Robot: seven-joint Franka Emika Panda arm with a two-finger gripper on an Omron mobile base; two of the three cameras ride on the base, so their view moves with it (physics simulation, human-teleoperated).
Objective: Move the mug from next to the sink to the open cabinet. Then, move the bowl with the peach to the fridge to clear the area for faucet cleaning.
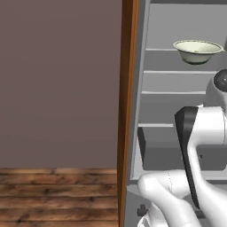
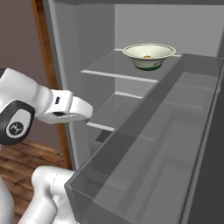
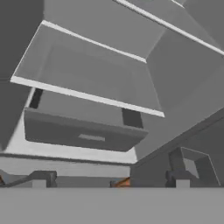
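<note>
Looking left to right: a plain brownish wall (image 1: 60, 80) over a wood floor (image 1: 57, 197), then the fridge's brown side edge (image 1: 127, 111), then the open fridge (image 1: 153, 115) with its grey shelves. The bowl (image 1: 197, 51) sits on an upper shelf (image 2: 118, 68), well inside, and the right base view catches a bit of orange in it, so that's the peach (image 2: 147, 56). The arm is down below the bowl, apart from it. In the hand view the gripper (image 3: 109, 180) points at the lower shelves and the drawer (image 3: 83, 133), fingers (image 3: 40, 178) spread wide with nothing between them.
</note>
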